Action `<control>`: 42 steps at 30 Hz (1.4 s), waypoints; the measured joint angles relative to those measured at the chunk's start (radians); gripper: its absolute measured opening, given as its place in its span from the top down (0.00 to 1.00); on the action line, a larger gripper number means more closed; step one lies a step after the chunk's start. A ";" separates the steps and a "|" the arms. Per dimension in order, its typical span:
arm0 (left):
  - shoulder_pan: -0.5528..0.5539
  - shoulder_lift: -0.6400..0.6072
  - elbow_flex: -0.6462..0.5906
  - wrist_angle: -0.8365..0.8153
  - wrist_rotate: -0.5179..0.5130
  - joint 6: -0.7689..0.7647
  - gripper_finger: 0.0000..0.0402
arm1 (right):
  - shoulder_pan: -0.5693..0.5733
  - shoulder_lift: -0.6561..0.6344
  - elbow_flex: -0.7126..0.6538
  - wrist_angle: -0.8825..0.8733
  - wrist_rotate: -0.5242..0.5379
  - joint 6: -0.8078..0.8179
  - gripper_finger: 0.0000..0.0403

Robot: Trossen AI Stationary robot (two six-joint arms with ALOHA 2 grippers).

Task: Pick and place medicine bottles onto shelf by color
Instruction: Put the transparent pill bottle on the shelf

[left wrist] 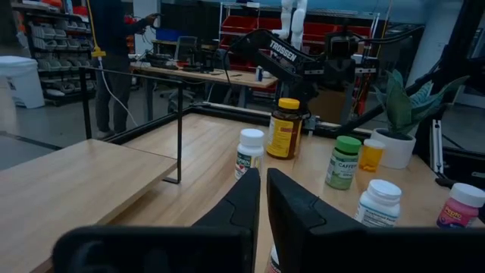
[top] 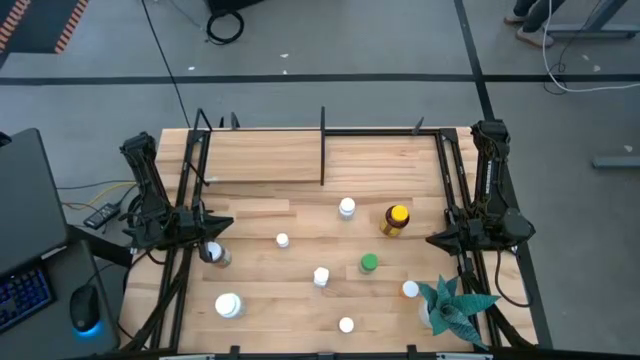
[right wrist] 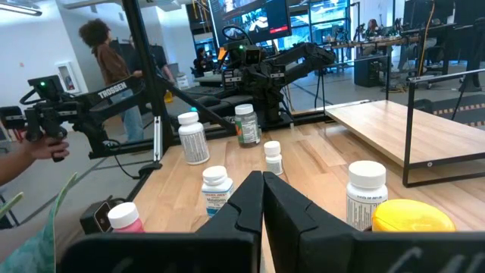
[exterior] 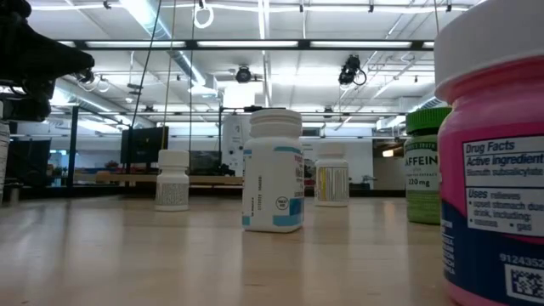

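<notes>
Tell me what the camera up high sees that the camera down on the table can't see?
Only the high view shows the right arm, the right gripper, the shelf, the amber bottle and the teal plant. Only the low view shows the room's ceiling lights and bottle labels. Both show the green-capped bottle and white bottles.

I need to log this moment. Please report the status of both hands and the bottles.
Left hand shut, empty, at left table edge. Right hand shut, empty, at right edge. Bottles, including amber bottle, all on tabletop; shelf bare. Nothing blocking.
</notes>
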 joint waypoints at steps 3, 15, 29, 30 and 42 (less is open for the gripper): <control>0.001 0.000 0.000 0.001 0.000 0.000 0.93 | 0.000 0.000 0.000 0.000 0.000 0.000 0.96; 0.001 0.000 0.002 0.003 0.000 -0.031 0.91 | 0.000 0.000 0.000 0.000 0.005 -0.290 0.96; -0.001 0.053 0.254 -0.004 0.160 0.143 0.49 | -0.001 0.000 0.000 0.000 0.000 -0.427 0.96; -0.003 0.068 0.290 -0.007 0.168 0.167 0.43 | -0.001 0.000 0.000 0.000 0.000 -0.427 0.96; -0.017 0.404 0.762 -0.658 0.244 -0.235 0.24 | -0.001 0.000 0.000 0.000 0.000 -0.413 0.96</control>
